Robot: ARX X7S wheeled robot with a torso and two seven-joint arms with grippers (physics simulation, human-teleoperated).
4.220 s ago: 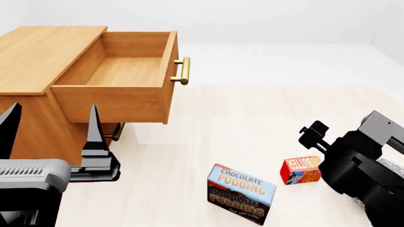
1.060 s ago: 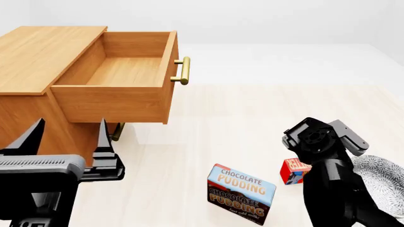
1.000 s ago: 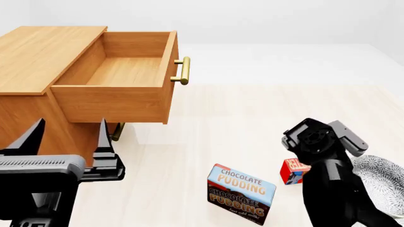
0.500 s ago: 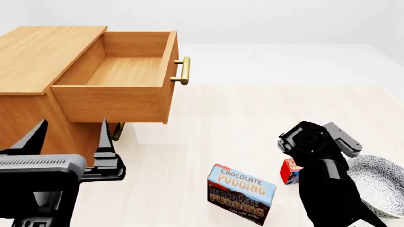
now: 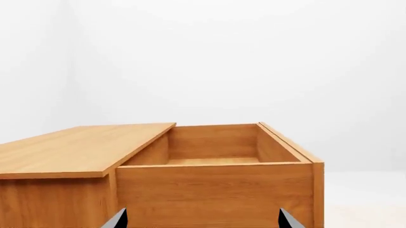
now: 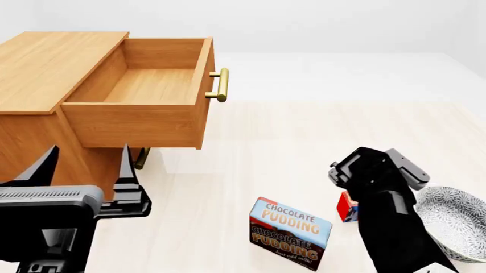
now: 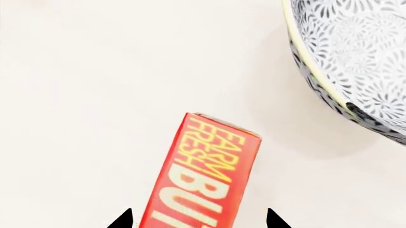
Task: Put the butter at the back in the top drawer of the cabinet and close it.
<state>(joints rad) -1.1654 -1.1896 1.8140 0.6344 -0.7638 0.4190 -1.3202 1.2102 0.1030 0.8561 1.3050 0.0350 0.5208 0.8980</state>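
Observation:
The butter (image 7: 204, 178), a red box with yellow lettering, lies flat on the pale floor. My right gripper (image 7: 198, 221) hangs open just above it, one dark fingertip on each side of the box and neither touching. In the head view my right arm (image 6: 383, 210) covers most of the butter (image 6: 347, 206). The cabinet (image 6: 53, 62) stands at the left with its top drawer (image 6: 144, 85) pulled out and empty, brass handle (image 6: 219, 85) on its front. My left gripper (image 6: 86, 158) is open beside the cabinet, facing the top drawer's side (image 5: 212, 194).
A blue-and-brown Chocolate Pudding box (image 6: 290, 232) stands left of the butter. A patterned bowl (image 6: 456, 219) sits on the butter's other side, its rim (image 7: 304, 52) a short way from the box. A lower drawer's handle (image 6: 142, 158) shows under the open drawer.
My right arm has swung down and to the left over the butter, hiding more of it and uncovering more of the bowl. The left gripper has barely shifted.

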